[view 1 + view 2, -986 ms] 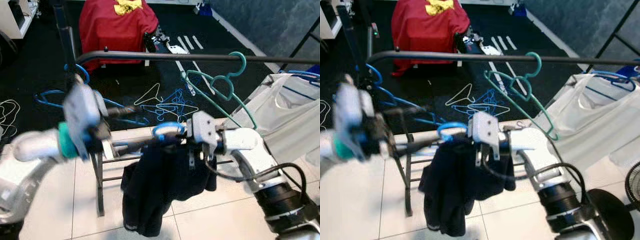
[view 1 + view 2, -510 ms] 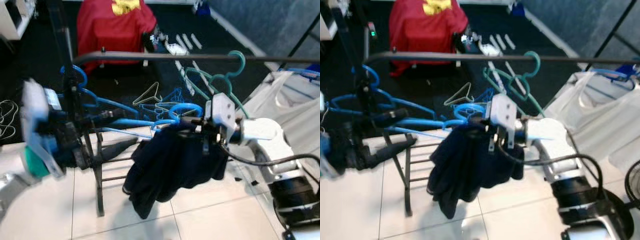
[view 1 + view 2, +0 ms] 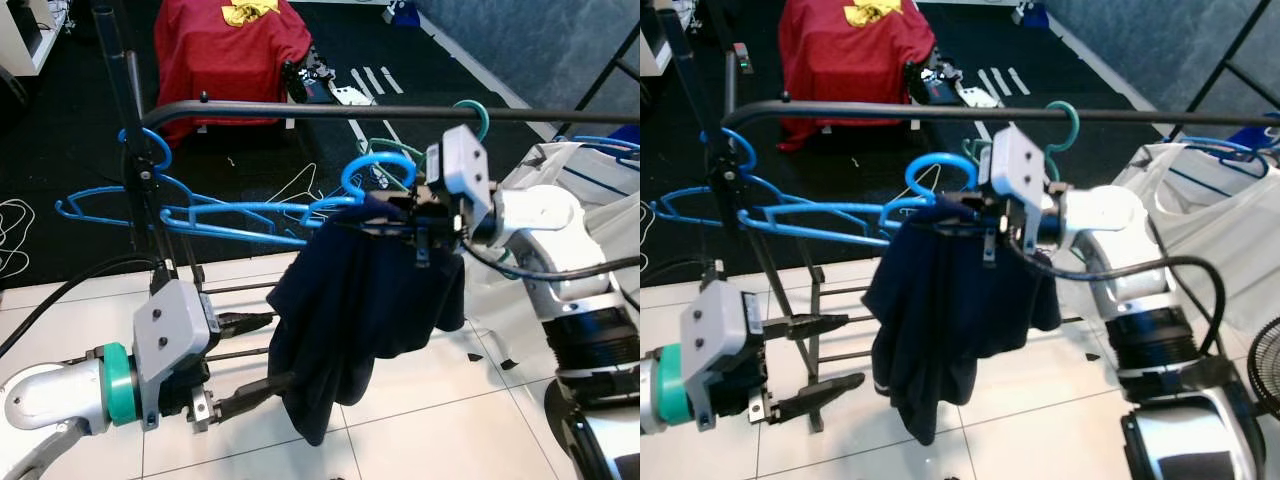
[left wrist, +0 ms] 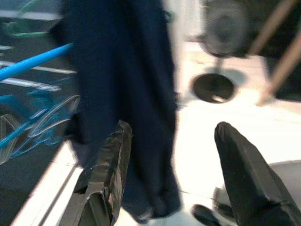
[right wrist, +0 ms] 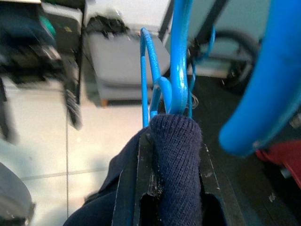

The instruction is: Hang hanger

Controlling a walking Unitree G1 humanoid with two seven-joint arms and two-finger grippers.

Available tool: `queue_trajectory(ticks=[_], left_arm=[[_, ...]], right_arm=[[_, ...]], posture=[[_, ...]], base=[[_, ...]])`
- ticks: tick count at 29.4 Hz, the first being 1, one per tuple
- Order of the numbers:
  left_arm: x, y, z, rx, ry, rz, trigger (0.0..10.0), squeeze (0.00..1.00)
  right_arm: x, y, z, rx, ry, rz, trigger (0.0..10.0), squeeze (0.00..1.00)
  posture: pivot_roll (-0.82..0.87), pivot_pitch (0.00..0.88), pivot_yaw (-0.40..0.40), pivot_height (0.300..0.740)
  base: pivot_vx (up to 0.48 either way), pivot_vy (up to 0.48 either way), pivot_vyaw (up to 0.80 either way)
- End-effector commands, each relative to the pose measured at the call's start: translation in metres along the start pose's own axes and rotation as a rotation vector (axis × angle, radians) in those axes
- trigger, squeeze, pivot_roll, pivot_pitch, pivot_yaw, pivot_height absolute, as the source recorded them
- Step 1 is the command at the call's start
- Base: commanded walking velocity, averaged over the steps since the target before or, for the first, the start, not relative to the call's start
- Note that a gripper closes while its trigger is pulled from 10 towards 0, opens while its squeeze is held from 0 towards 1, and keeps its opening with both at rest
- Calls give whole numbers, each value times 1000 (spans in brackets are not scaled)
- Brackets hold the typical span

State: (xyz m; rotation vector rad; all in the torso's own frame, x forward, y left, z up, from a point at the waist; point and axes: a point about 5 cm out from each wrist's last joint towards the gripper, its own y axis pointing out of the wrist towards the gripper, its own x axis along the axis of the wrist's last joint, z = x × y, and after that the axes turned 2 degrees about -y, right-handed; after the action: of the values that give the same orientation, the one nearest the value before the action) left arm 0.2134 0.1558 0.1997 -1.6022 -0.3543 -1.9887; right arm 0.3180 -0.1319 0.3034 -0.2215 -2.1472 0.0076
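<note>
Lifted from waist height toward the black rail, the blue hanger with its dark garment is pinched by the right end effector just below the bar, hook not yet over, while the left end effector is dropped away, spread wide.

A dark navy garment hangs on a bright blue hanger; the rail is black, another hanger green, the floor white tile.
</note>
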Motion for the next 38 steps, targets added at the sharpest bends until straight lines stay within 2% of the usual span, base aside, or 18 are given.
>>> queue_trajectory(ticks=[1, 3, 4, 8, 9, 10, 13, 14, 16, 18, 20, 22, 23, 24, 25, 28, 33, 38], left_arm=[[-10, 2, 3, 67, 43, 21, 10000, 0], [-12, 4, 10, 167, 106, 14, 10000, 0], [-12, 4, 10, 167, 106, 14, 10000, 0], [-3, 5, 19, 285, 181, -31, 10000, 0], [-3, 5, 19, 285, 181, -31, 10000, 0], [3, 2, 23, 320, 224, -44, 10000, 0], [5, 1, 24, 319, 238, -42, 10000, 0], [5, -5, 23, 284, 238, -22, 10000, 0], [3, -17, 17, 159, 153, 7, 10000, 0], [3, -17, 17, 159, 153, 7, 10000, 0], [1, -22, 10, 40, 110, 27, 10000, 0], [1, -22, 10, 40, 110, 27, 10000, 0], [-2, -18, 7, -23, 104, 32, 10000, 0], [-4, -15, 7, -29, 104, 24, 10000, 0], [-4, -15, 7, -29, 104, 24, 10000, 0], [-7, 3, 7, -15, 118, -10, 10000, 0], [-9, 17, 8, 8, 120, -35, 10000, 0], [-12, 21, 8, 8, 116, -38, 10000, 0]], right_arm=[[23, -6, 5, 65, -26, -58, 0, 0], [28, -7, 16, 147, -8, -63, 0, 0], [28, -7, 16, 147, -8, -63, 0, 0], [29, -5, 28, 211, 5, -64, 0, 0], [29, -5, 28, 211, 5, -64, 0, 0], [28, -4, 30, 220, 4, -60, 0, 0], [27, -4, 30, 219, 4, -57, 0, 0], [27, -5, 29, 217, -4, -51, 0, 0], [27, -5, 26, 201, -18, -45, 0, 0], [27, -5, 26, 201, -18, -45, 0, 0], [30, -6, 22, 177, -34, -48, 0, 0], [30, -6, 22, 177, -34, -48, 0, 0], [35, -5, 17, 146, -56, -56, 0, 0], [37, -5, 15, 134, -64, -61, 0, 0], [37, -5, 15, 134, -64, -61, 0, 0], [44, -3, 9, 115, -88, -80, 0, 0], [53, 1, 8, 132, -91, -115, 0, 0], [56, 3, 10, 155, -87, -129, 0, 0]], posture=[[-13, 104, 5, 740], [-14, 104, 8, 740], [-14, 104, 8, 740], [-10, 98, 13, 740], [-10, 98, 13, 740], [-6, 93, 13, 740], [-6, 93, 13, 740], [2, 86, 15, 740], [6, 80, 18, 740], [6, 80, 18, 740], [8, 70, 20, 740], [8, 70, 20, 740], [4, 64, 22, 740], [4, 64, 22, 740], [4, 64, 22, 740], [-9, 57, 22, 740], [-13, 65, 13, 740], [-16, 71, 6, 740]], base=[[0, 0, 0], [0, 0, 0], [0, 0, 0], [0, 0, 0], [0, 0, 0], [0, 0, 0], [0, 0, 0], [0, 0, 0], [0, 0, 0], [0, 0, 0], [0, 0, 0], [0, 0, 0], [0, 0, 0], [0, 0, 0], [0, 0, 0], [0, 0, 0], [0, 0, 0], [0, 0, 0]])
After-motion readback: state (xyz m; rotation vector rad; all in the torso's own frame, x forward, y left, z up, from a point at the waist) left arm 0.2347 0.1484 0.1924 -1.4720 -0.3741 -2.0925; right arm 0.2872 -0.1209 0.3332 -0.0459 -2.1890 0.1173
